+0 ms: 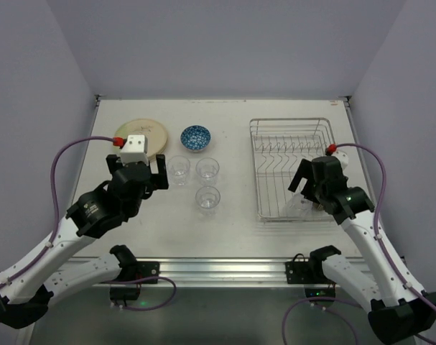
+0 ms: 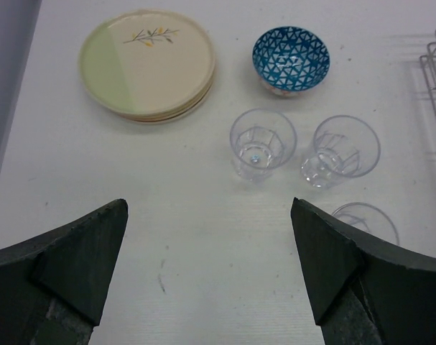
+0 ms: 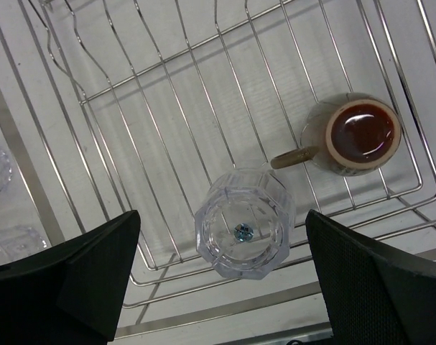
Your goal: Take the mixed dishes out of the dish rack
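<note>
Two robot arms reach over a pale table (image 1: 131,237), both pincers wide open and empty.

The left gripper (image 2: 209,215) hovers above bare tabletop at the left of the overhead view. Beyond it are stacked cream plates (image 2: 147,63) at upper left, a blue-patterned bowl (image 2: 290,59) to their right, and three clear glasses (image 1: 207,169) clustered below the bowl. The right gripper (image 3: 223,215) hangs over the lower part of the dish rack (image 1: 282,180) at right. Its jaws are spread above a fourth glass (image 3: 245,221) standing in the rack, without touching it. A dark-lined cup (image 3: 354,135) stands nearby.
</note>
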Controlling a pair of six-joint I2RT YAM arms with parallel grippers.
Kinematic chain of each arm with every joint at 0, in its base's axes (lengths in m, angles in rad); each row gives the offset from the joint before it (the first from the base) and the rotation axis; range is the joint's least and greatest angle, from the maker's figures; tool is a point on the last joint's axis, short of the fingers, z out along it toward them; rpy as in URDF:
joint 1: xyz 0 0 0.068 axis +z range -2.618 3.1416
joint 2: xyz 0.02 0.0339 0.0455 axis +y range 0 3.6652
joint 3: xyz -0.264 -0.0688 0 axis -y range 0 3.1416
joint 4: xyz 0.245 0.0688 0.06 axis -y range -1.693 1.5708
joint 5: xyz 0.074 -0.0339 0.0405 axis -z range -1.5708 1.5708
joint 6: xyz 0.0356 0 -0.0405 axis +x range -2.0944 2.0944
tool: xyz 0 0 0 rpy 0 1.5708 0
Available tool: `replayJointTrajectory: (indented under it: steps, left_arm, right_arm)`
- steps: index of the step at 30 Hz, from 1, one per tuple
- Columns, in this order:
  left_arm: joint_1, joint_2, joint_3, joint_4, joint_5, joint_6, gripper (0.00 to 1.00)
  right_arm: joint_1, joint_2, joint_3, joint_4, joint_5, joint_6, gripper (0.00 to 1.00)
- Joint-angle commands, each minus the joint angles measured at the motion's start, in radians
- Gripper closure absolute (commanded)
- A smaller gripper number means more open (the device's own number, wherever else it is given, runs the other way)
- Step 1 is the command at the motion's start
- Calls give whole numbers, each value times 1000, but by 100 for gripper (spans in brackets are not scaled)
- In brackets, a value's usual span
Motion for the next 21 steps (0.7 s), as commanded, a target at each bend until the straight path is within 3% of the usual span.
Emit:
replayJointTrajectory:
  steps: [1,12,21]
  left_arm:
    - [3,-65,-84,13,-100,-44,0]
    - [5,-96,-170,69,-28,-11,0]
    - [4,-117,-188,90,15,11,0]
  right_arm:
    - [2,27,-16,-6,31,53,1]
    - [2,85,-48,-23,-9,47,1]
    - [3,170,-29,-74,1,82,9]
